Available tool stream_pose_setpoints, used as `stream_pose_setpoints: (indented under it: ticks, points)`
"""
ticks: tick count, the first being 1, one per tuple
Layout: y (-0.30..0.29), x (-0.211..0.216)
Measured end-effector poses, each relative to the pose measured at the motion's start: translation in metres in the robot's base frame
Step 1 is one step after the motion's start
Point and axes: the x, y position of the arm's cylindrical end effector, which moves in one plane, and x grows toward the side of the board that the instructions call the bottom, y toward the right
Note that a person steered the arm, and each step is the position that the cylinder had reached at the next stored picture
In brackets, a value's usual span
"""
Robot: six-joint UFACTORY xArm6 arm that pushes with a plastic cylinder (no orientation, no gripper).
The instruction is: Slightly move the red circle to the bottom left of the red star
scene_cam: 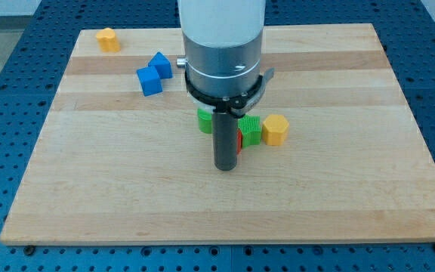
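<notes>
Although largely hidden, a red block (pixel 239 139) showed just right of my tip (pixel 226 168), touching the rod; its shape was indeterminable. No hand fitted.

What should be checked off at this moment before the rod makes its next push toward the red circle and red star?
1. My tip visible and on the board: ok.
2. Red circle located: cannot tell; only a red sliver shows at the rod's right edge, shape hidden.
3. Red star located: cannot tell; none is visible, and the arm blocks the board's middle.
4. Neighbours near the push path: not ok; a green block and a yellow block crowd the red sliver's right, another green block sits left of the rod.
5. Blue blocks and far yellow block away from the tip: ok.
</notes>
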Motion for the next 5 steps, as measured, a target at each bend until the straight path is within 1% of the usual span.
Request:
stream_pose_setpoints:
  ticks: [5]
  points:
    - [0.002,-0.101]
